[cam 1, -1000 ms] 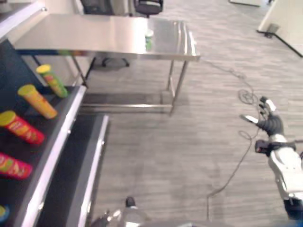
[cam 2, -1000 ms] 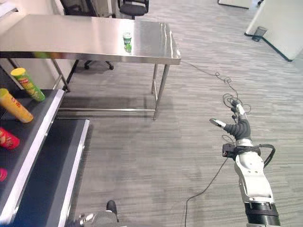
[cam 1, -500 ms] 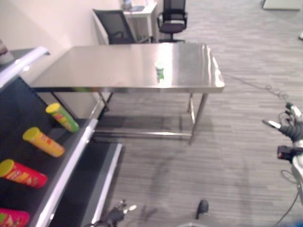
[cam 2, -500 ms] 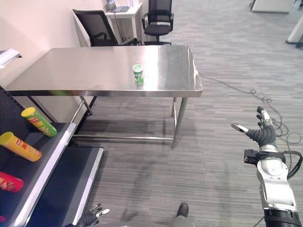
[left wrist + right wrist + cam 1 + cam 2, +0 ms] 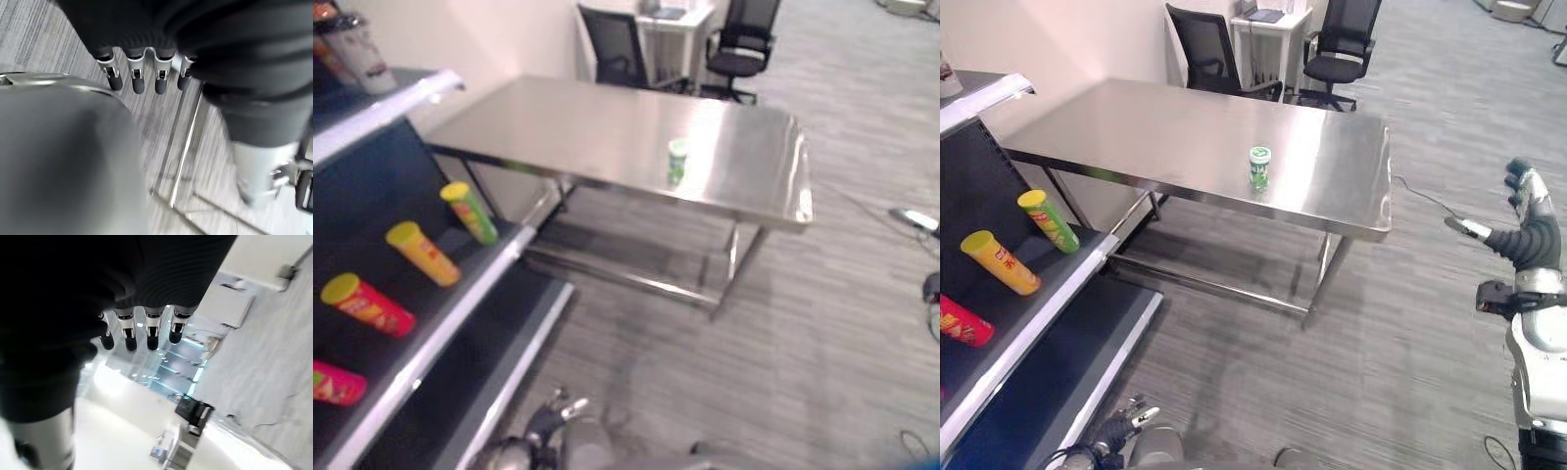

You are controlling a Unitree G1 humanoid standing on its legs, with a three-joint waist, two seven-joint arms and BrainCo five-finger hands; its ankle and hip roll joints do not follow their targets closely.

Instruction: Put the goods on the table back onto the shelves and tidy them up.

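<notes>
Small green can with white lid, upright on steel table.

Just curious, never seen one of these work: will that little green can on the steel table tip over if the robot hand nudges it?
Probably: the green can stands upright, alone and narrow on the smooth steel table, so it may slide or topple, then roll.

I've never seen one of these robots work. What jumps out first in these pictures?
A lone green can stands upright near the front edge of a long steel table. To the left, bright tubes of snacks lie tilted on a dark shelf. The robot's right hand is raised at the right, fingers relaxed, holding nothing.
</notes>
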